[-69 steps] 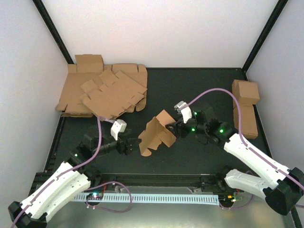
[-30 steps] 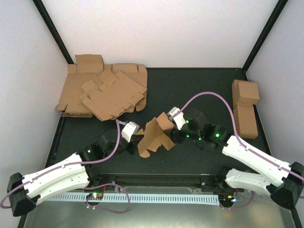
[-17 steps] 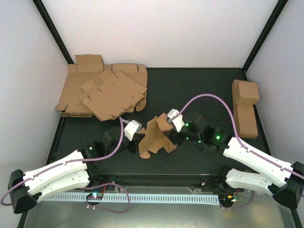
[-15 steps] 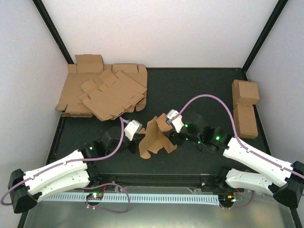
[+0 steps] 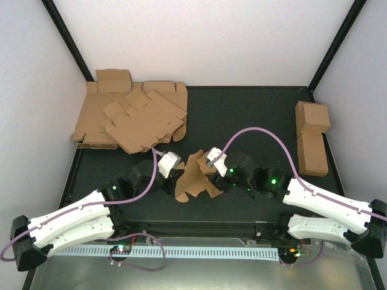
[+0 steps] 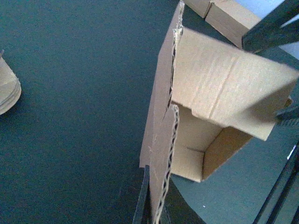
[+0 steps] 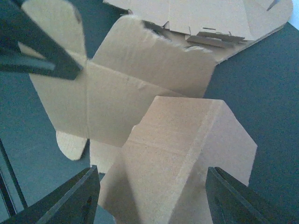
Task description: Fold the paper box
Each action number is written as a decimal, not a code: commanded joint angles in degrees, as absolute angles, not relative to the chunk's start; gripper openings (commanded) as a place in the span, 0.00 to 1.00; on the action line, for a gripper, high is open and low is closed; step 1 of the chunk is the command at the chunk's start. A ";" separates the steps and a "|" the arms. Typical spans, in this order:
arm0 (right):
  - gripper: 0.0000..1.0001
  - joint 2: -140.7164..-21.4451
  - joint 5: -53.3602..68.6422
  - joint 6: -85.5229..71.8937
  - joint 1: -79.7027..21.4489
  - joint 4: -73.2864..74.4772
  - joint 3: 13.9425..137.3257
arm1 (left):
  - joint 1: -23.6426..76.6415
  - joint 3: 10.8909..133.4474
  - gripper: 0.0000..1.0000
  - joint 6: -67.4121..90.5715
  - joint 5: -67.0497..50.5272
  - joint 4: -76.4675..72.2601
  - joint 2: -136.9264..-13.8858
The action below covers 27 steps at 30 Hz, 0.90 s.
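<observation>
Both arms closing inward since earlier, paper box [image 5: 195,175] sinking lower, sitting mid-table [image 5: 242,115]. Left gripper [image 6: 150,212] clamping box wall edge; right gripper [image 7: 154,186] spread apart, straddling flap. Mid-fold; next needing flap pressing inward.

Dark matte table [image 5: 254,115], plain white far wall [image 5: 199,42], white left wall [image 5: 30,90] and right wall [image 5: 363,96], black posts [image 5: 68,36] at both far corners, grey metal ledge [image 5: 211,275] along the near edge, white slotted cable duct [image 5: 211,252] on it, soft even light.
</observation>
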<state>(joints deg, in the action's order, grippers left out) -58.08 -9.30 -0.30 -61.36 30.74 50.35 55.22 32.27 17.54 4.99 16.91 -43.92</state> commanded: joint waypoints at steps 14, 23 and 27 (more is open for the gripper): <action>0.53 -57.53 -10.68 -6.94 -62.80 35.44 50.62 | 55.55 37.12 0.05 14.52 6.49 18.80 -41.84; 0.53 -61.90 -17.20 -10.73 -62.82 44.54 56.85 | 55.55 39.17 0.04 13.39 6.41 19.51 -42.36; 0.58 -64.54 -24.77 -10.81 -62.80 48.54 58.86 | 55.55 39.55 0.05 12.70 6.25 19.10 -42.89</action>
